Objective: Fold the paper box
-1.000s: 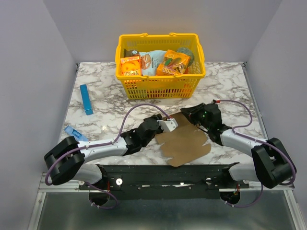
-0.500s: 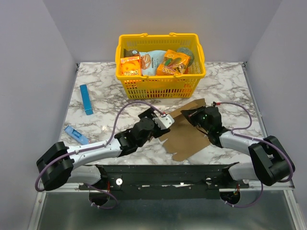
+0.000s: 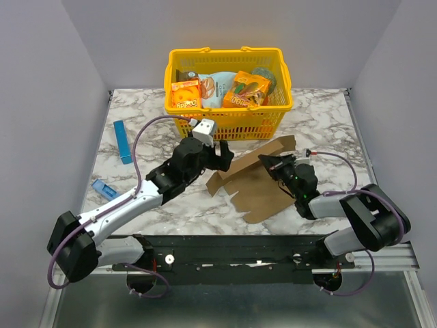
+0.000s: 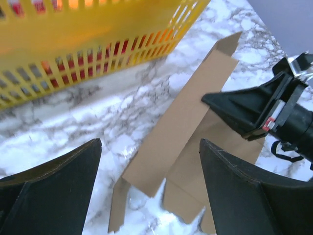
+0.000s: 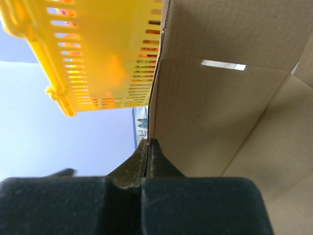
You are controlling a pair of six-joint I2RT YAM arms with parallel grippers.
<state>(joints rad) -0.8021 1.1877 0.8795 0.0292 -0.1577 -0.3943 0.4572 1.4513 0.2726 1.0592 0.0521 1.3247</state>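
Nearest me, the paper box (image 3: 256, 188) lay on the marble tabletop (image 3: 328, 123) between the two arms. It was a brown notched sheet, with its far long panel tilted up off the flat part. The right tool (image 3: 268, 162) was pinched tight on that raised panel's edge, its fingers (image 5: 139, 161) pressed together with the cardboard between them. The left tool (image 3: 218, 152) hung above the sheet's left end, its jaws spread wide and gripping nothing. Off to the left a small blue object (image 3: 104, 189) lay flat, and farther back lay a slim blue box (image 3: 123, 141). At the back stood the yellow basket (image 3: 229, 123), packed with orange snack boxes (image 3: 186, 94), just beyond the panel's far corner.
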